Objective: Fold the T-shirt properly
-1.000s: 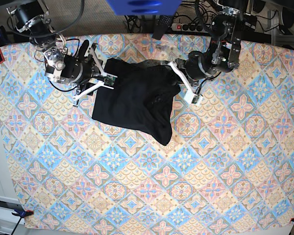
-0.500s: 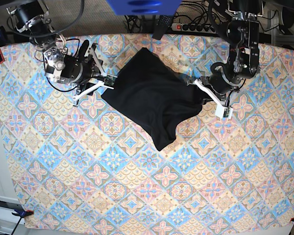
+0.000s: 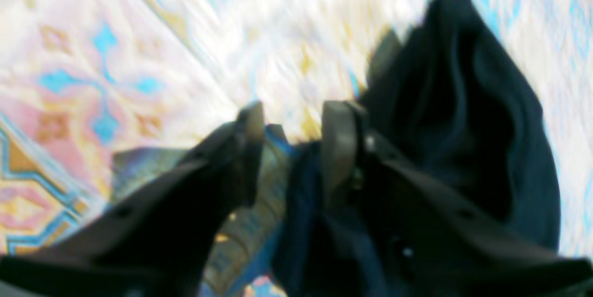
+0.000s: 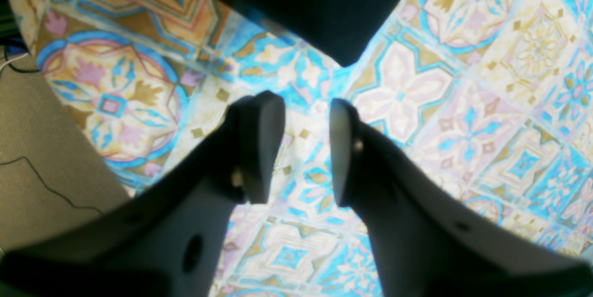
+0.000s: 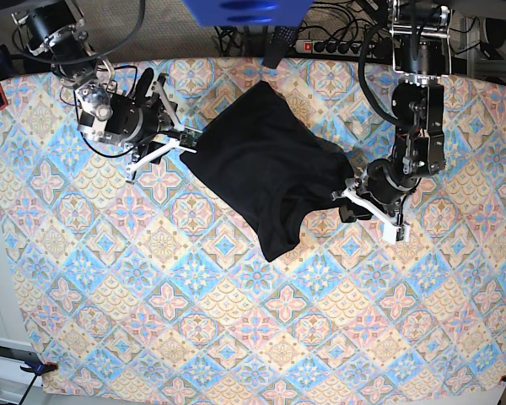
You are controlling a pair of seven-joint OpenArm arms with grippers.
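The T-shirt (image 5: 266, 164) lies rumpled and unfolded toward twelve o'clock on the table (image 5: 236, 337), so folding is barely begun; the left claw (image 3: 289, 153) gapes beside its bunched edge, gripping nothing, and the right claw (image 4: 301, 148) hangs half-open, empty.

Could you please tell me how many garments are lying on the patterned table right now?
1: the black T-shirt lies spread on the table between the left gripper and the right gripper. Nothing else seems hidden.
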